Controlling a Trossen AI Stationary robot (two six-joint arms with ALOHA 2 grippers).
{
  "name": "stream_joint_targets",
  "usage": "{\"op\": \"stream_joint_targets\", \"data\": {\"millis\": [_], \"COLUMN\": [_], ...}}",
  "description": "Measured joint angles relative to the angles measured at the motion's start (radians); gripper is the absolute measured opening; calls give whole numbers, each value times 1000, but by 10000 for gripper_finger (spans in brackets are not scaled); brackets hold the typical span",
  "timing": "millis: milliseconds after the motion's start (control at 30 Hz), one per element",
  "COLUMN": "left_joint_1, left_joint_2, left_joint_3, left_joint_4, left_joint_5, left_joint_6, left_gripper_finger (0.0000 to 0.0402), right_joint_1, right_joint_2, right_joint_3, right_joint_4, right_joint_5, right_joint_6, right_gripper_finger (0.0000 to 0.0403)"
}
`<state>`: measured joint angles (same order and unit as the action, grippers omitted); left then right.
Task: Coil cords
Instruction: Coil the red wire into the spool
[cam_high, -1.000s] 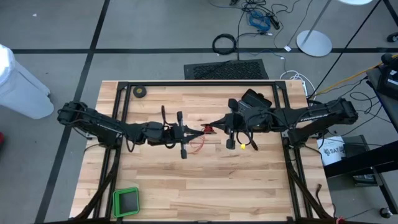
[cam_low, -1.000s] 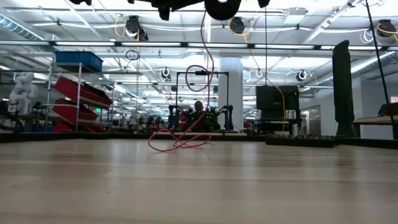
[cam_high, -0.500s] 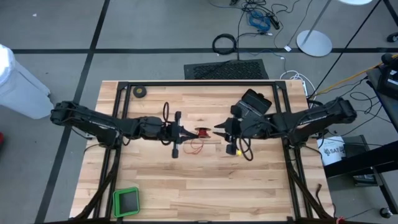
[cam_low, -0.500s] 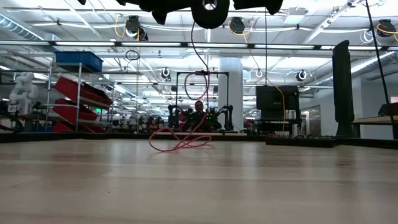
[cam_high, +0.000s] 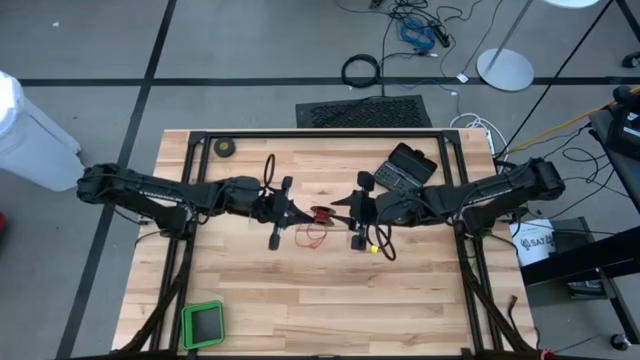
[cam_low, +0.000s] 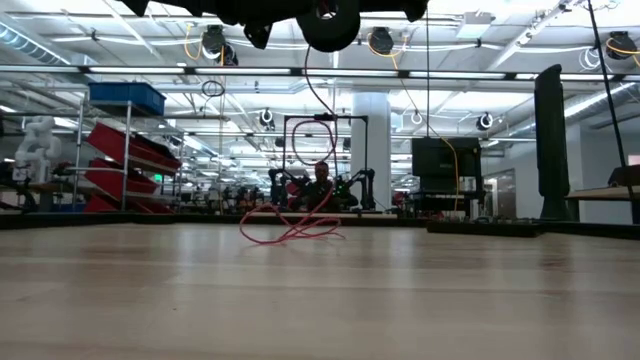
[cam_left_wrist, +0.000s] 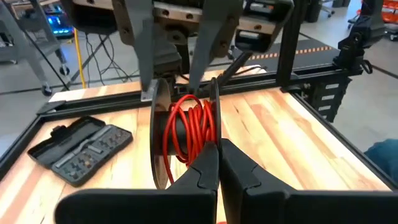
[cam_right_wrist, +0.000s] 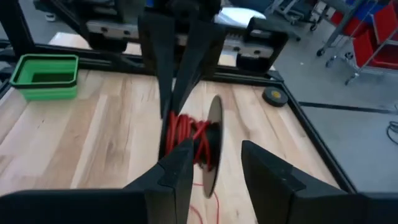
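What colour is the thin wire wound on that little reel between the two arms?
Red. The wire on the black reel shows best in the left wrist view.

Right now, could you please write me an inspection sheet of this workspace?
Surface: pale wooden slat table, black frame.
Job's things: small black reel wound with thin red wire; loose wire trails onto the table.
Clutter: green tray; black tape roll; dark bit case.
Grippers: left gripper shut on the reel; right gripper open around it.
Cables: thick black cable loop on floor.
Surroundings: white bin; red shelves.
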<state>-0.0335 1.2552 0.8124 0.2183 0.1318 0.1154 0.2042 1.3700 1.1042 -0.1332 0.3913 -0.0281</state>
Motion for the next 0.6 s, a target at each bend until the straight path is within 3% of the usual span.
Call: {"op": "stream_joint_targets", "data": {"millis": [367, 600], "left_joint_1": [0, 0], "left_joint_2": [0, 0], "left_joint_3": [0, 0], "left_joint_4": [4, 10], "left_joint_5": [-1, -2], "left_joint_6": [-4, -5], "left_gripper_finger": [1, 2], "right_joint_1": [-20, -24], "right_joint_2": [3, 17], "right_joint_3": [0, 0], "right_joint_4": [-1, -4], "right_joint_5": [-55, -57], "right_joint_6": [13, 13], "right_gripper_finger": [119, 54]}}
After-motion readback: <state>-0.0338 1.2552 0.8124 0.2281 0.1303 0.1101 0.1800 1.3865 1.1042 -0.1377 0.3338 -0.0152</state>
